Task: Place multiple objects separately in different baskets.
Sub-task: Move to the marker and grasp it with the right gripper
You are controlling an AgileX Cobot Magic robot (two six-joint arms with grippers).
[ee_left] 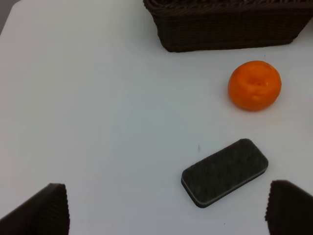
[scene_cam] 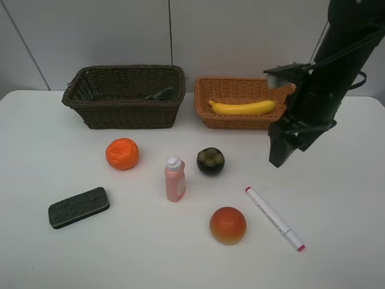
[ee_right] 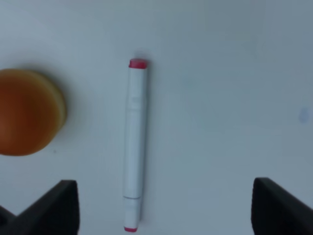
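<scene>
The yellow banana [scene_cam: 242, 108] lies in the light tan basket [scene_cam: 207, 90]. The dark brown basket [scene_cam: 123, 114] holds a dark bottle [scene_cam: 161, 94]. On the table lie the wrinkled orange [scene_cam: 122, 153], pink bottle [scene_cam: 175, 179], mangosteen [scene_cam: 210, 161], red-orange fruit [scene_cam: 228, 225], marker [scene_cam: 274, 218] and eraser [scene_cam: 79, 207]. My right gripper [scene_cam: 281, 153] hangs open and empty above the table; its wrist view [ee_right: 166, 210] shows the marker [ee_right: 134, 147] between the fingers and the fruit [ee_right: 27, 111] beside it. My left gripper [ee_left: 168, 213] is open and empty above the eraser [ee_left: 225, 171] and the orange [ee_left: 255, 84].
Both baskets stand side by side at the back of the white table, against a pale wall. The dark basket's wall [ee_left: 225, 24] shows in the left wrist view. The left arm is out of the exterior view.
</scene>
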